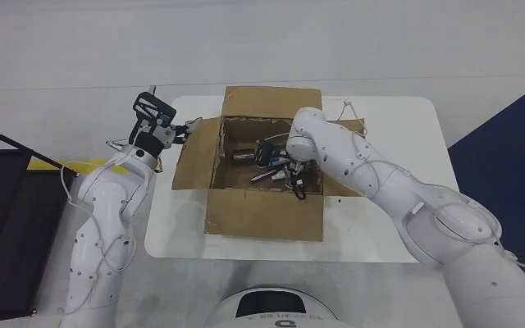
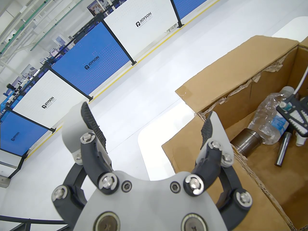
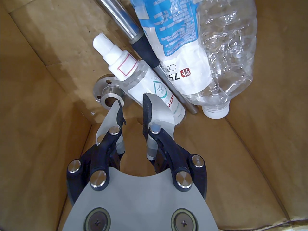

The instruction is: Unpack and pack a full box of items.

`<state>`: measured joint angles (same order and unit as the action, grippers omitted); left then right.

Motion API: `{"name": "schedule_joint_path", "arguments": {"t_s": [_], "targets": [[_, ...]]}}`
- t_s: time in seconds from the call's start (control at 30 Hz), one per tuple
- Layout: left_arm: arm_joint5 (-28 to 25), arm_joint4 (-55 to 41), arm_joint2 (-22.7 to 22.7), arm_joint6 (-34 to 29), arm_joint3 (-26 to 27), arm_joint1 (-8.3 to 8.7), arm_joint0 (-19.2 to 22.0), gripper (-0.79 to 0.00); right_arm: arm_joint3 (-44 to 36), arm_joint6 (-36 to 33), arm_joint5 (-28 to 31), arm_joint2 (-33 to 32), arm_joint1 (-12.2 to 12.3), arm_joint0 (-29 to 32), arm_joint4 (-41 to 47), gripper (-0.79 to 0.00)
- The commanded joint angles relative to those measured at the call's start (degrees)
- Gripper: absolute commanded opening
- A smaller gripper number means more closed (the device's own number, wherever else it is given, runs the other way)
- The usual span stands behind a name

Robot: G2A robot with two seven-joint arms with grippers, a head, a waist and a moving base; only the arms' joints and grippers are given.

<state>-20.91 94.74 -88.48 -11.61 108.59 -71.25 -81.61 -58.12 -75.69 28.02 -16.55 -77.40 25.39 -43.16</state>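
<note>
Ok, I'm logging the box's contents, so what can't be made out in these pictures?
Top view: the right arm reaching into the box hides part of its floor.
Right wrist view: spray bottle and right gripper cover part of the flange; the picture's edge cuts off the crushed bottle.

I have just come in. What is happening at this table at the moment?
The right gripper is down inside the open brown cardboard box. Its fingers are apart, poised over a small clear spray bottle with a white cap, and grip nothing yet. Next to that bottle lie a crushed clear plastic bottle, a shiny steel rod and a round metal flange. The left gripper hovers open and empty outside the box, at its left side.
</note>
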Motion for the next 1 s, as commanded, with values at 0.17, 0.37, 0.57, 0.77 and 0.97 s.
{"name": "schedule_joint_path", "arguments": {"t_s": [0.17,0.37,0.57,0.77,0.97], "targets": [[0.0,0.0,-0.02,0.0,0.0,0.0,0.0,0.0,2.12,2.19,-1.42,-0.17,-1.29,-0.76,-2.07,-0.456],[0.0,0.0,-0.02,0.0,0.0,0.0,0.0,0.0,2.92,1.83,-1.77,-0.13,-1.89,-0.86,-3.94,-0.397],[0.0,0.0,-0.02,0.0,0.0,0.0,0.0,0.0,4.68,0.91,-0.71,0.72,-3.28,-0.51,-4.43,-0.376],[0.0,0.0,-0.02,0.0,0.0,0.0,0.0,0.0,7.2,1.25,0.27,1.14,-4.79,-0.63,-4.61,-0.394],[0.0,0.0,-0.02,0.0,0.0,0.0,0.0,0.0,9.94,2.24,1.08,1.33,-6.18,-0.76,-4.7,-0.413]]}}
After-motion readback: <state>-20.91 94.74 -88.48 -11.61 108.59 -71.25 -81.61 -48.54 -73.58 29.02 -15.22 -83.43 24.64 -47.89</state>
